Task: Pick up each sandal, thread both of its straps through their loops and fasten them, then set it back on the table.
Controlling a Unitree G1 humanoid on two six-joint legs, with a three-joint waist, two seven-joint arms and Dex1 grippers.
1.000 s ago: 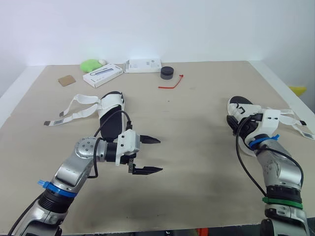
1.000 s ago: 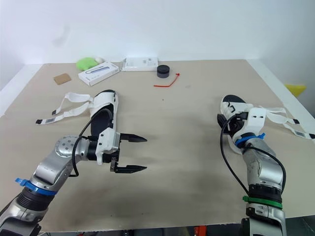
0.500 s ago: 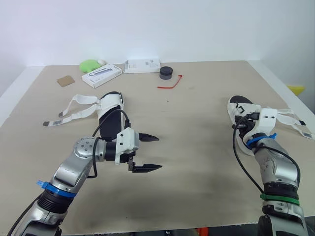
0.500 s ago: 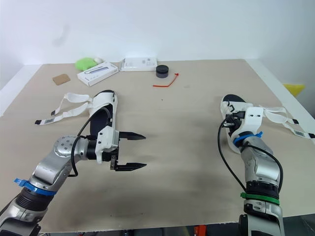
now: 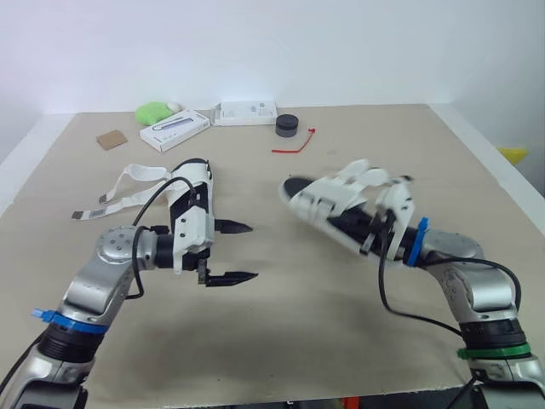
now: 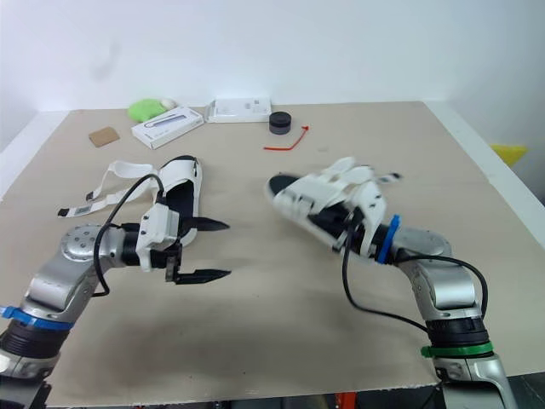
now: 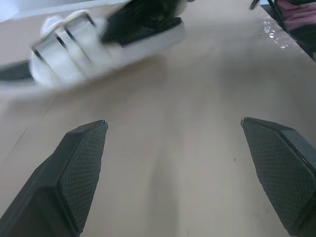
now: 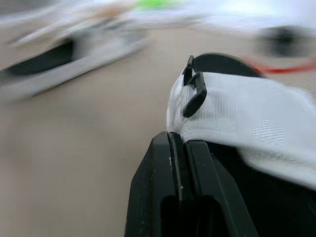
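Observation:
One white sandal with a black footbed [image 5: 192, 194] lies on the table at the left, its loose straps [image 5: 128, 183] trailing further left. My left gripper [image 5: 245, 251] hovers open just right of it with nothing between its fingers [image 7: 74, 173]. The second sandal [image 5: 339, 203] is lifted off the table near the middle, tilted, straps loose and blurred. My right gripper [image 8: 178, 140] is shut on the white side band [image 8: 237, 123] of that sandal, at its right end. The left wrist view looks across at the lifted sandal [image 7: 98, 39].
Along the table's far edge lie a green lump [image 5: 156, 112], two white boxes [image 5: 176, 129] [image 5: 247, 112], a black round puck [image 5: 289, 125], a red tie [image 5: 295, 142] and a brown card [image 5: 112, 140]. A yellow thing [image 5: 513, 156] sits beyond the right edge.
My right gripper closed on the sandal at the right edge, lifted it and swung it toward the middle. My left gripper drew back a little toward the left, still open.

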